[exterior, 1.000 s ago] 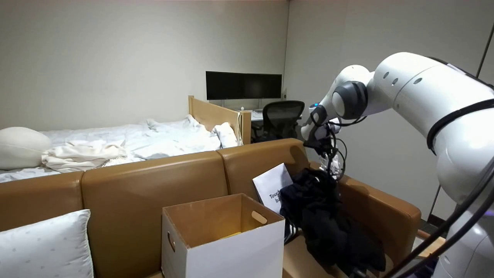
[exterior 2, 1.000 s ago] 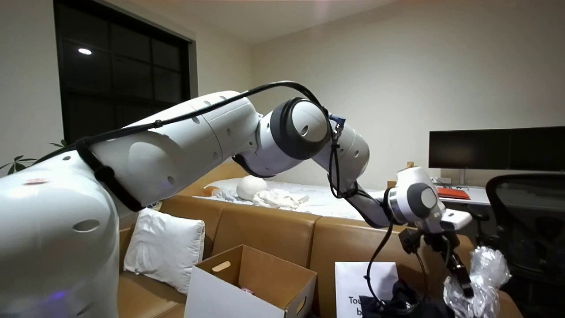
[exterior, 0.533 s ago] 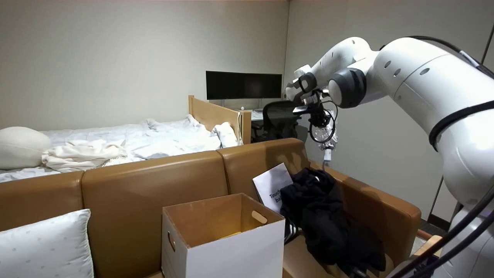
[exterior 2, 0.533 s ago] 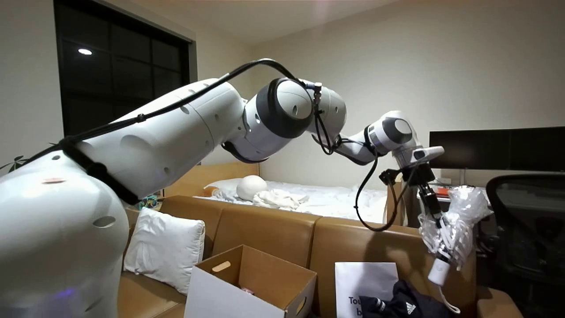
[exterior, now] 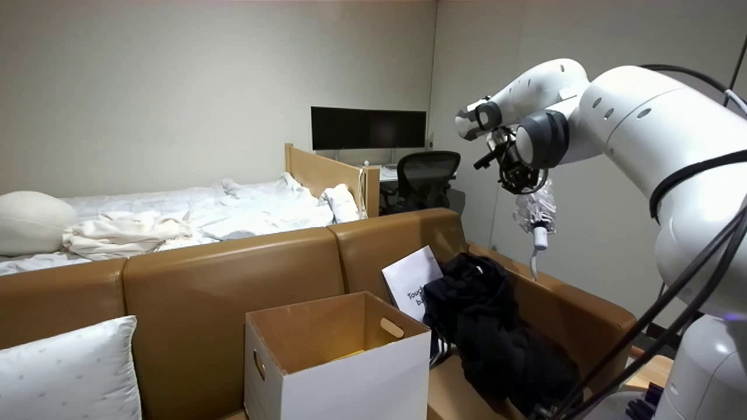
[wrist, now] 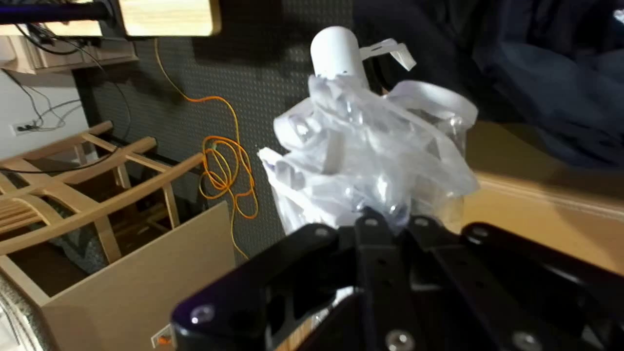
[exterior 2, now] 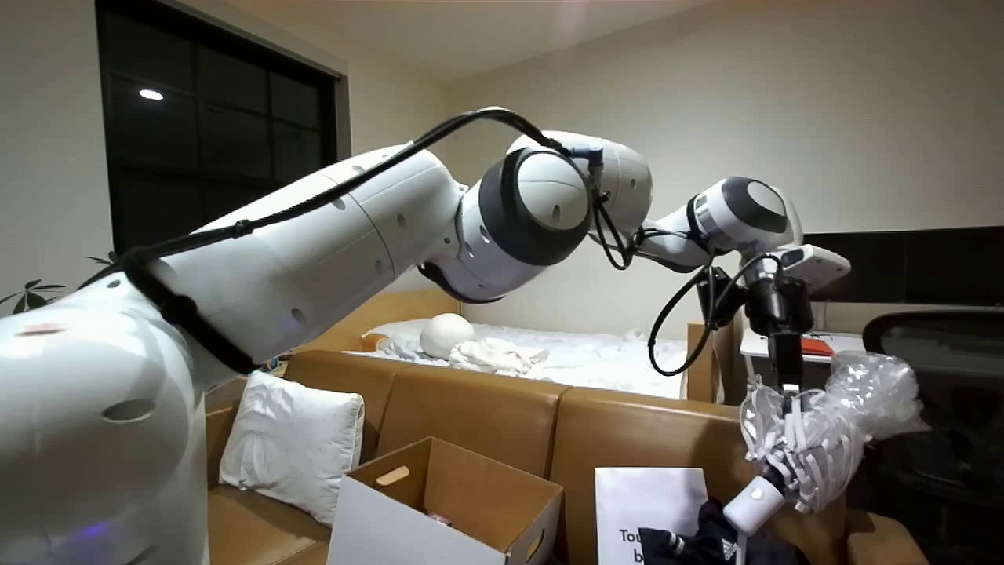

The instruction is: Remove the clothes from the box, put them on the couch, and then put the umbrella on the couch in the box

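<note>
Plastic umb. (wrist: 370, 151) btwn grpr (wrist: 396, 224) tips

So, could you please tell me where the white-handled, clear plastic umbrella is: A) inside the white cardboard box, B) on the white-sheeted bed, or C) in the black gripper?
C: the gripper is shut on the clear plastic umbrella, which hangs in the air in both exterior views.
</note>
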